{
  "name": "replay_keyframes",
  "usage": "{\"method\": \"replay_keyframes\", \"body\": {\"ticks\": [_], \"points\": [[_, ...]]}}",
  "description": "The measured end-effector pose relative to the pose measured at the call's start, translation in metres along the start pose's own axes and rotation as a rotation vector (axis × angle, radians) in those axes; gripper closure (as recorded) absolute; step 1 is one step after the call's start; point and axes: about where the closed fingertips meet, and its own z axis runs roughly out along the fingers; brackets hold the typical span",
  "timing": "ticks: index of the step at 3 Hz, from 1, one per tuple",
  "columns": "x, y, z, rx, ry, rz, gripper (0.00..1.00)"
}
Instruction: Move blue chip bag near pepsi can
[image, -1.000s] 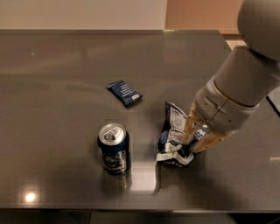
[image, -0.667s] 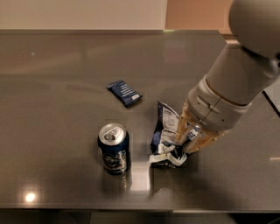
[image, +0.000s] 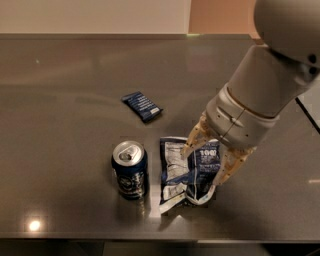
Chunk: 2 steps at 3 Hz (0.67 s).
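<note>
Progress looks all but complete: the blue chip bag (image: 174, 172) lies just to the right of the pepsi can (image: 130, 170), with a narrow strip of table (image: 60, 80) between them and no contact; what is left, as I judge it, is only to finish letting go and lift clear; the gripper (image: 205, 167) sits over the bag's right half, its pale fingers spreading apart at the foil, so it is letting go of the bag; the bag is thin crumpled foil, glossy blue with a white nutrition label and a ragged white lower edge, likely to spring or shift on release; the can is a rigid upright cylinder, silver-topped with a pull-tab; the table is dark, smooth and reflective; a small dark packet (image: 142, 106) lies flat well behind both.
</note>
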Motion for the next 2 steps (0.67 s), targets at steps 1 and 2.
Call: {"method": "replay_keyframes", "body": {"ticks": [1,2], "points": [[-0.0009,-0.0013,-0.0013,0.005,0.006,-0.002,0.0],[-0.0009,-0.0014,-0.0013,0.006,0.006,-0.002,0.0]]}}
